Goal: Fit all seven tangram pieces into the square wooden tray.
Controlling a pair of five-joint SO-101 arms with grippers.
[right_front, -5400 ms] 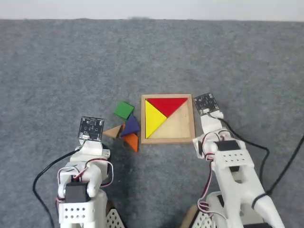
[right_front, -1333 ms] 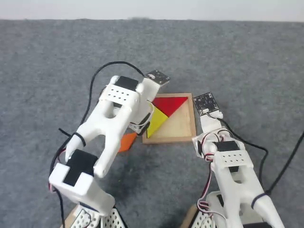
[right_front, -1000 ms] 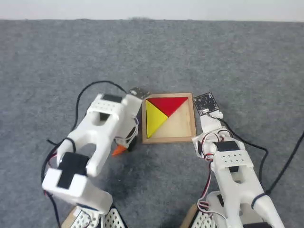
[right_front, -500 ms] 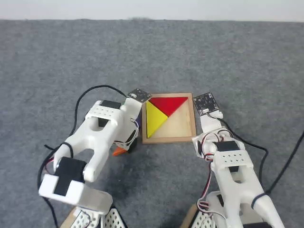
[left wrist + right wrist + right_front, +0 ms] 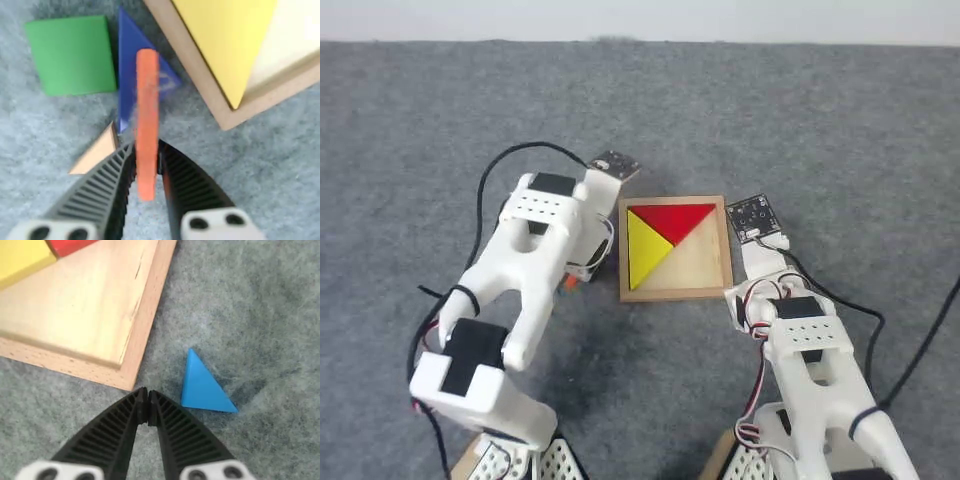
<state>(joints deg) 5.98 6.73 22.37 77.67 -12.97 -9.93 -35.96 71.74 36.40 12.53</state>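
One orange piece (image 5: 147, 95), on edge, clamped in the left gripper (image 5: 146, 150), seemingly above the carpet (image 5: 265, 180).

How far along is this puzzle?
Done: the red triangle and the yellow triangle lie in the tray. In hand: the left gripper holds the orange piece on edge. To go: that piece, the green square, dark blue piece and tan triangle outside the tray, and the light blue triangle by the right gripper.

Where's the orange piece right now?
Left wrist view: the orange piece stands on edge, gripped in the left tool, over the dark blue piece, between the green square and the tray.
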